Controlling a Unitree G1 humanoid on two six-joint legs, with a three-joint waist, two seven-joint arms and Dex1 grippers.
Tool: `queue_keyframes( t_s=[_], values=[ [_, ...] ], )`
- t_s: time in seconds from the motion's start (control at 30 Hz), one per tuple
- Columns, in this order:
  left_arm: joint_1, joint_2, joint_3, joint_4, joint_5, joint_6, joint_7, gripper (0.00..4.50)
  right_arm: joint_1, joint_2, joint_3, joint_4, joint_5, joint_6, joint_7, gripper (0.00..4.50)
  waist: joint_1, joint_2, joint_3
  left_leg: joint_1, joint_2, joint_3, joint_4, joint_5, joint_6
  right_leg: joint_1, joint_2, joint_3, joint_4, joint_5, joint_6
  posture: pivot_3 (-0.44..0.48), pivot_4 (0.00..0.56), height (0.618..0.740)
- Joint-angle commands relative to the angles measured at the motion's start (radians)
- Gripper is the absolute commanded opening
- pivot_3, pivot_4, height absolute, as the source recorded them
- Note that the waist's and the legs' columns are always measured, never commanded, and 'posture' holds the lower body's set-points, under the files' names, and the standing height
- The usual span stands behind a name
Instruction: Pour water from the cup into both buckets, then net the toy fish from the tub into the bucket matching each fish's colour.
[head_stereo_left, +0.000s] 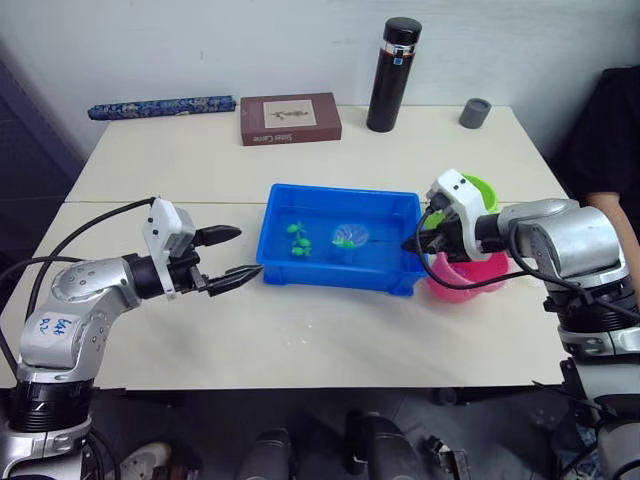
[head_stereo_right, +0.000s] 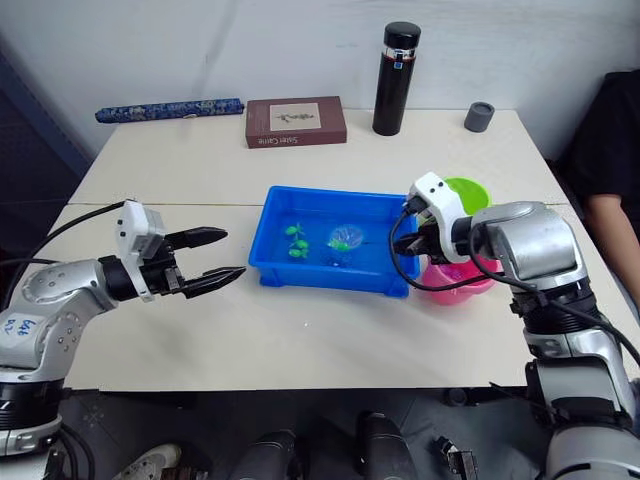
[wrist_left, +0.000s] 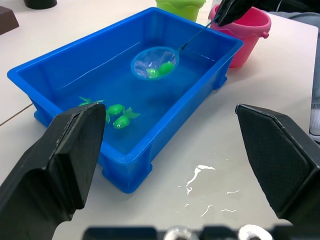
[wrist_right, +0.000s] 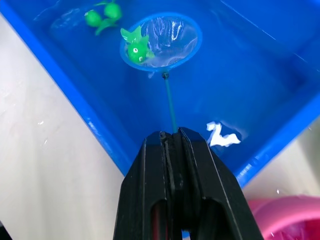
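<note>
While the left gripper's (head_stereo_left: 232, 258) fingers gape empty over the desk (head_stereo_left: 330, 340), the right gripper (wrist_right: 172, 137) pinches the net's (wrist_right: 161, 42) thin handle, its light-blue hoop cradling a green fish (wrist_right: 136, 49) in the blue tub (head_stereo_left: 300, 272).

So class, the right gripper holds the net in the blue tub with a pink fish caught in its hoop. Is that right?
Not quite: the fish in the net is green, not pink, as the right wrist view shows. The right gripper does hold the net in the blue tub.
</note>
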Motion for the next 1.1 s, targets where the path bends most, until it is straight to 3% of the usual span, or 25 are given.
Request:
queue_keyframes(
  t_s=[0.03,1.1],
  values=[
    [-0.024,0.018,-0.002,0.004,0.011,-0.017,-0.007,4.48,-0.009,-0.003,-0.052,-0.011,0.038,0.016,-0.028,0.00,0.000,0.000,0.000,0.000,0.000,0.000,0.000,0.000,0.000,0.000,0.000,0.000,0.000,0.000,0.000,0.000,0.150,0.740],
    [-0.231,-0.014,-0.111,0.244,0.132,-0.160,-0.070,4.48,0.124,-0.019,-0.330,-0.220,0.220,0.094,-0.286,0.00,0.003,0.000,0.000,-0.001,0.000,0.000,-0.002,0.000,0.000,0.000,0.000,-0.001,-0.001,0.000,0.000,0.000,0.150,0.740]
  ],
)
